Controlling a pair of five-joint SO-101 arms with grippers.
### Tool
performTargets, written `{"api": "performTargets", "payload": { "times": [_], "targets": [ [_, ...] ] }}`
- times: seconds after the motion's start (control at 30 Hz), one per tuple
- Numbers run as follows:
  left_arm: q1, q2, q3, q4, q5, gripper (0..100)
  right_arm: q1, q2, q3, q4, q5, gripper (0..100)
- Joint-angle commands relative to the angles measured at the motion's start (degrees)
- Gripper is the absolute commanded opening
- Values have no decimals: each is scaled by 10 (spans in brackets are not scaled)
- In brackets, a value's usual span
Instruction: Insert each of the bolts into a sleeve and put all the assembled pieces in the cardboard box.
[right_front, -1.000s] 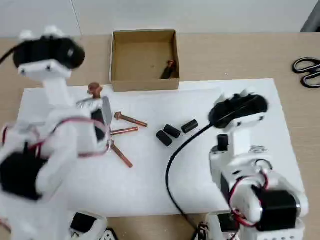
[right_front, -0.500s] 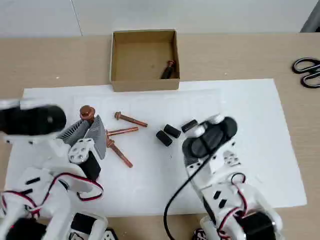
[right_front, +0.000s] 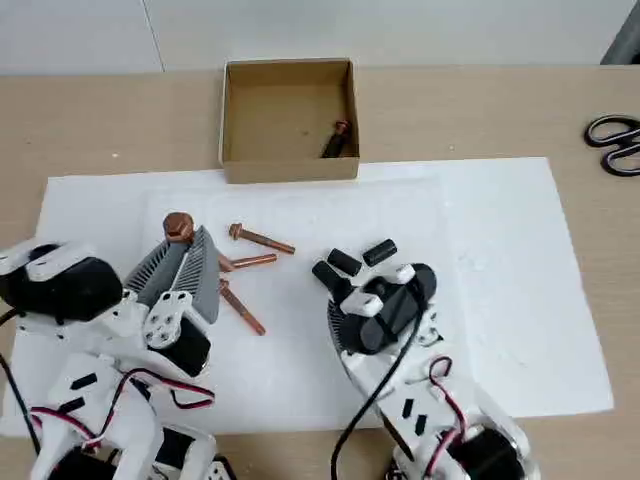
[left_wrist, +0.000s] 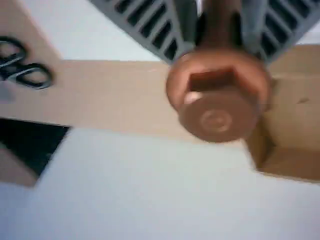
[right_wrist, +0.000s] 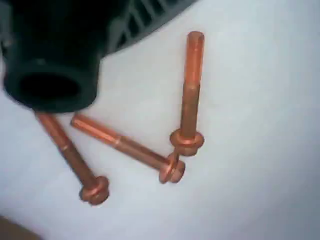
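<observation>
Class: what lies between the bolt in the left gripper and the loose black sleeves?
Three loose bolts lie on the white paper between them, as the high view shows.

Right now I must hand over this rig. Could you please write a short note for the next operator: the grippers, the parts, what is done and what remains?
Left gripper: shut on a copper bolt, gripped by the shaft.
Right gripper: shut on a black sleeve.
On the white paper: three loose bolts and three loose sleeves.
Done: one assembled piece lies in the cardboard box.
Left: join the held bolt and sleeve and box them, then assemble and box the loose parts.
</observation>
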Motion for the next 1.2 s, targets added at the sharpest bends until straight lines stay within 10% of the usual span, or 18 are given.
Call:
{"api": "performTargets", "payload": {
  "times": [0.0,1.17],
  "targets": [
    [47,-4,-2,-37,39,5,-26,-4,7,-38,-8,4],
    [141,-4,92,-69,91,5,-89,-4,-11,-69,-3,4]
  ]
}}
